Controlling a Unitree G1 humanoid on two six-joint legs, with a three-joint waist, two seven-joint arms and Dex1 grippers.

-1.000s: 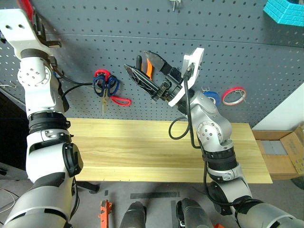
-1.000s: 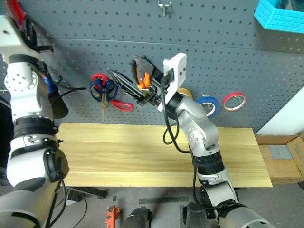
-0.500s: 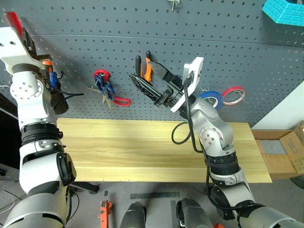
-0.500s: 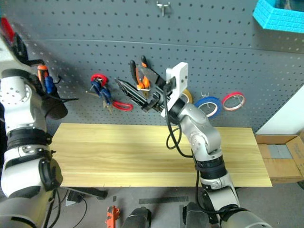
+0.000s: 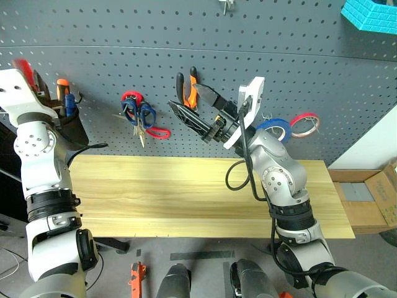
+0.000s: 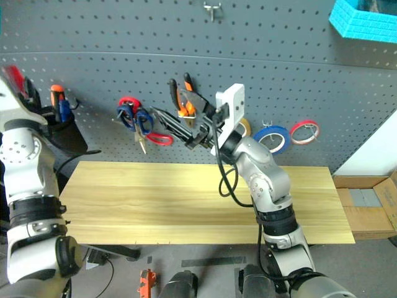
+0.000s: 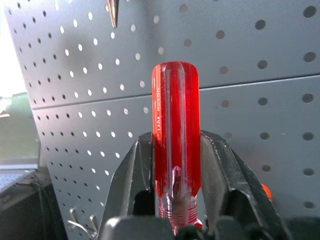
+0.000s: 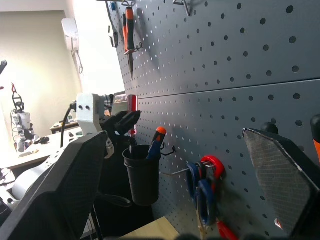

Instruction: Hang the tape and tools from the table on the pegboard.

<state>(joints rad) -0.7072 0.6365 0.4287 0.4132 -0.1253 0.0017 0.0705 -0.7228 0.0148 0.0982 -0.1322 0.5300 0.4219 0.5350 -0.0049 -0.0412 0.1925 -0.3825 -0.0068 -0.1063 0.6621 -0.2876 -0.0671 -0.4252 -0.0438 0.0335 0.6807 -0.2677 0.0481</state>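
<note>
The left pincer (image 7: 176,150) has come down to the black cup (image 8: 142,175) on the pegboard (image 5: 298,56), its fingers loosening around the red screwdriver (image 7: 176,130), so it's nearly stowed; the right pincer (image 5: 201,112) waits wide open, holding nothing.

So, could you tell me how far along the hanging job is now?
Done: the pliers, blue scissors and blue tape hang on the pegboard. In hand: the red-handled screwdriver, between the left gripper's fingers near the black cup. Left: probably just stowing that; the right gripper is open.
</note>
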